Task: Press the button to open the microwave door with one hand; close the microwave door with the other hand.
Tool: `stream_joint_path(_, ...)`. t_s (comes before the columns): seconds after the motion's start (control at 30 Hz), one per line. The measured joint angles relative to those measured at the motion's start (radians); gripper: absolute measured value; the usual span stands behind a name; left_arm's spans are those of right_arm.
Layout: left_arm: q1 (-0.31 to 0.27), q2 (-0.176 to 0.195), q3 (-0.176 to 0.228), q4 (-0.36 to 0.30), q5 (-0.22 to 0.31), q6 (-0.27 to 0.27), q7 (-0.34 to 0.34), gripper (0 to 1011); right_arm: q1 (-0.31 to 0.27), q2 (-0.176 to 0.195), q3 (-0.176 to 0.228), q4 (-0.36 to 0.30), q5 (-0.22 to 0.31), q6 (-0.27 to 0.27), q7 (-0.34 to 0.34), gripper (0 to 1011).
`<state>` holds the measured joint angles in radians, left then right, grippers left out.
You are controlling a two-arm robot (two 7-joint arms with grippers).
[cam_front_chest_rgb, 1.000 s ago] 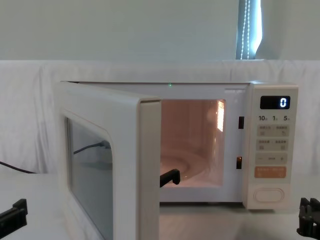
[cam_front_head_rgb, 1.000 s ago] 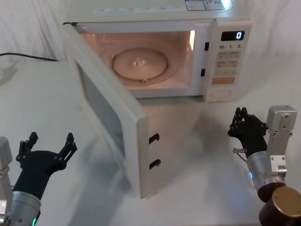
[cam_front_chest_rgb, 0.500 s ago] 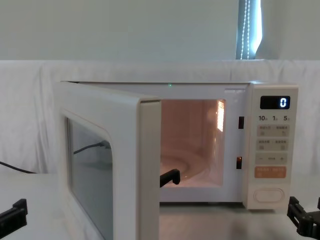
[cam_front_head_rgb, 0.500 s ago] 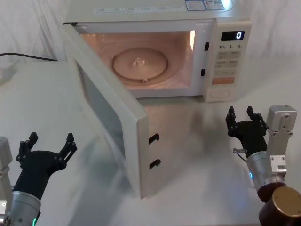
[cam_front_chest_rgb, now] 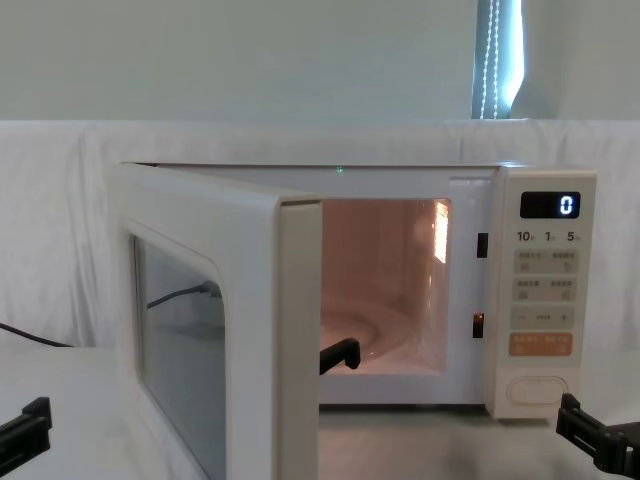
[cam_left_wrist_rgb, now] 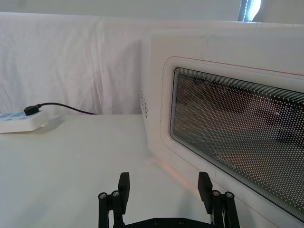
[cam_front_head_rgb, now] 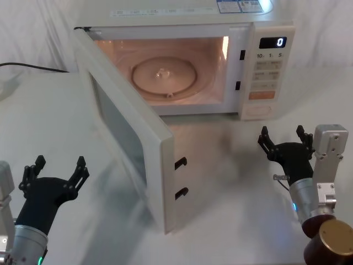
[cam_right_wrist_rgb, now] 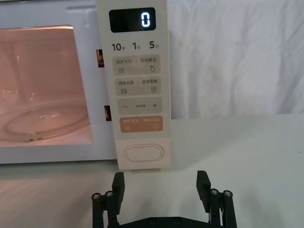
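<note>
Now the right tool [cam_front_head_rgb: 283, 140] has spread open, microwave door [cam_front_head_rgb: 129, 130] unchanged

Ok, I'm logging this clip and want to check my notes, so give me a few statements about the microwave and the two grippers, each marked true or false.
1. The microwave door stands wide open. True.
2. The right gripper is pressing the button. False: it hangs open in front of the control panel, clear of the button.
3. The display reads 0. True.
4. The left gripper is shut on the door's edge. False: it is open, low on the robot's left, apart from the door.
5. The cavity is dark. False: the light is on, showing the glass turntable.
</note>
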<state>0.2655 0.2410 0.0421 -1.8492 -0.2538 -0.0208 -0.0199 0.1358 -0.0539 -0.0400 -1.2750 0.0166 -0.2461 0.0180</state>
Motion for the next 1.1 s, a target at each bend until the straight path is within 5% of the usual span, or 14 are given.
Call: stream_joint_path(1.1,0.000,0.000,0.000,0.000,0.000,0.000,0.000,0,0.000,0.000,0.000,0.000,0.000,0.000,0.000,1000)
